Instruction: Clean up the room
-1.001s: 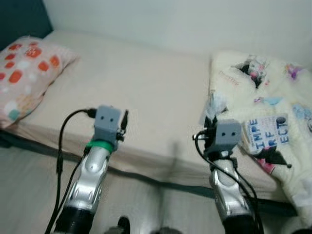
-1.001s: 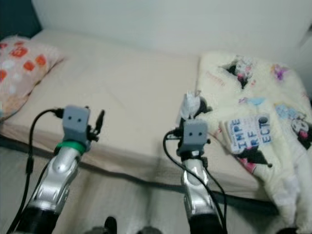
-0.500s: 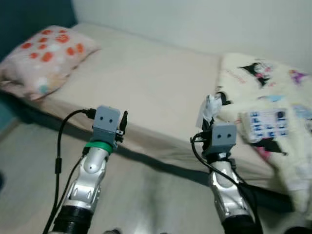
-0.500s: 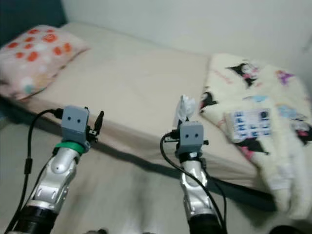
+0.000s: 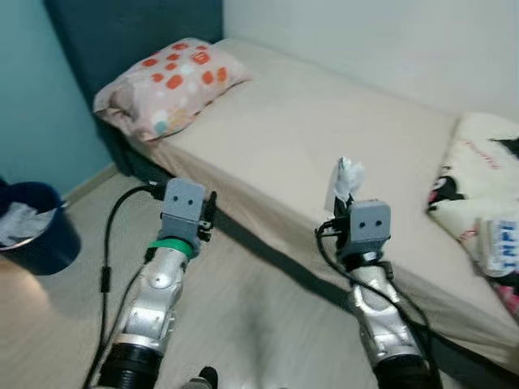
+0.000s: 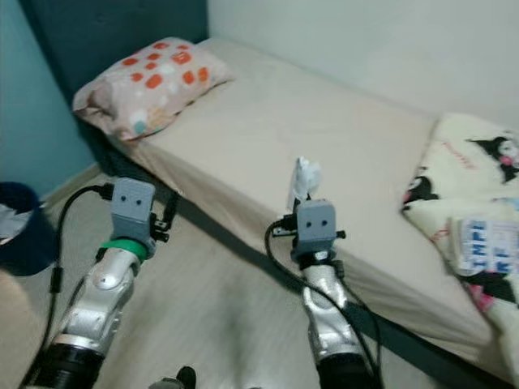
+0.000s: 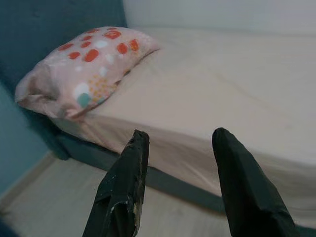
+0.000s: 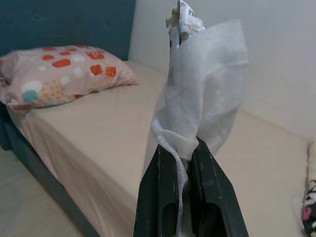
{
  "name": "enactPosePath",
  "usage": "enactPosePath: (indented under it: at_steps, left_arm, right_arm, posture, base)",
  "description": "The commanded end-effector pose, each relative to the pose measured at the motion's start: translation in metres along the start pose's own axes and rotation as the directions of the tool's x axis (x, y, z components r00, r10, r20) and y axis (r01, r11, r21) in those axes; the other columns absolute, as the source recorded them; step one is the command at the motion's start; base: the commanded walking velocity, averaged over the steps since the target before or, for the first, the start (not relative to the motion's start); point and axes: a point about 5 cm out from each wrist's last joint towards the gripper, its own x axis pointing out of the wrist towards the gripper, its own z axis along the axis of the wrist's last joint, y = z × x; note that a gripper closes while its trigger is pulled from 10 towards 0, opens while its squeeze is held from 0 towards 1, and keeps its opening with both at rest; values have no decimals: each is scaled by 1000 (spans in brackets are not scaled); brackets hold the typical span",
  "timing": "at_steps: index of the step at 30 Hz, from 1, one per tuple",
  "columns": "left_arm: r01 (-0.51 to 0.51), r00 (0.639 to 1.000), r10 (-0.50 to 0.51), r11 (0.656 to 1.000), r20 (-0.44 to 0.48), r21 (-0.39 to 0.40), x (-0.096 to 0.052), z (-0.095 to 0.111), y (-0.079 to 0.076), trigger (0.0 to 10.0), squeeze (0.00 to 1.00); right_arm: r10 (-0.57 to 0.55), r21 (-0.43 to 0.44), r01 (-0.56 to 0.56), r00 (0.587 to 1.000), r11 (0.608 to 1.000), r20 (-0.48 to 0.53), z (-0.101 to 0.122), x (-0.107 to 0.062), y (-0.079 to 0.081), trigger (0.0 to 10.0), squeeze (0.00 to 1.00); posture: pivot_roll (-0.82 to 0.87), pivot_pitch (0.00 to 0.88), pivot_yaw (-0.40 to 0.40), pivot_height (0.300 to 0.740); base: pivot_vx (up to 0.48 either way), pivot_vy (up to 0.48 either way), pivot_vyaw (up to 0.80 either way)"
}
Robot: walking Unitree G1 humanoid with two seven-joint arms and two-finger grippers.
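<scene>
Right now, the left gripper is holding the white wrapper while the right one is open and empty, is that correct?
Not quite: the sides are swapped. The right gripper is shut on the white wrapper, as the right wrist view shows, while the left gripper is open and empty.

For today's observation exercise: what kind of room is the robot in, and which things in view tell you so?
Most likely a bedroom. A bed with a beige fitted sheet holds a spotted pillow against a dark headboard, and a cartoon-print blanket lies at its other end.
</scene>
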Motion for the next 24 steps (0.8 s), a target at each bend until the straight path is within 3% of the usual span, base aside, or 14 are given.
enactPosePath:
  at_steps: [1,18,23,24]
  left_arm:
    - [-15,999,16,1000,-36,15,-3,-9,5,10000,0]
    - [-72,996,74,996,-51,50,-3,-12,10,10000,0]
    - [-121,987,127,991,-97,63,-8,-26,20,10000,0]
    - [-183,974,194,978,-114,98,-17,-39,34,10000,0]
  right_arm:
    - [9,7,-9,1000,1000,-9,-2,-2,3,10000,0]
    - [78,3,-78,997,997,-6,-1,-2,11,10000,0]
    - [106,26,-105,994,994,-31,-6,-5,15,10000,0]
    - [116,63,-111,991,992,-73,-13,-8,17,10000,0]
  posture:
    - [-103,31,-13,740]
    - [-100,35,-15,740]
    - [-101,38,-10,740]
    - [-97,42,-8,740]
  base:
    - [0,0,719]
    - [0,0,710]
    - [0,0,698]
    - [0,0,688]
